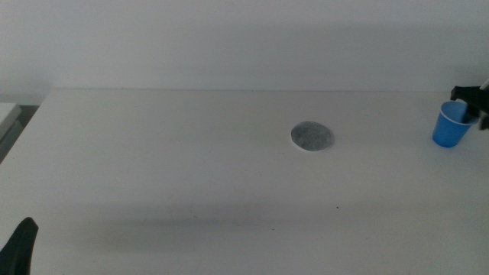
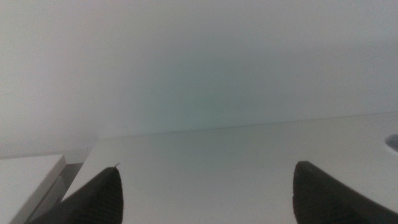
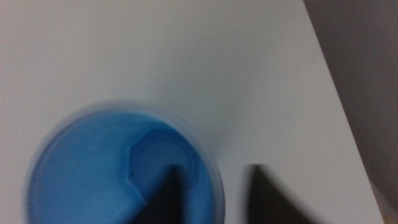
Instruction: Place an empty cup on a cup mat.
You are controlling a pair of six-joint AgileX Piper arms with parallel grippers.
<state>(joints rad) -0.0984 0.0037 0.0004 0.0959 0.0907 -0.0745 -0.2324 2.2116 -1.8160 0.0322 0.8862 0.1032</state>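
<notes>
The blue cup point(image 1: 452, 127) stands upright near the table's right edge. My right gripper point(image 1: 472, 103) is at its far rim. In the right wrist view the cup point(image 3: 93, 168) is seen from above and is empty. The right gripper point(image 3: 214, 196) is part open and straddles the rim, one jaw inside the cup and one outside, with a gap on both sides of the wall. The cup mat point(image 1: 312, 137) lies flat at the table's middle, well left of the cup. My left gripper point(image 2: 205, 193) is open and empty and waits at the front left point(image 1: 21, 246).
The white table point(image 1: 191, 168) ends just behind the cup, and that edge shows in the right wrist view point(image 3: 339, 106). A pale wall rises behind the table. A lower white surface point(image 1: 8, 114) sits off the table's left side.
</notes>
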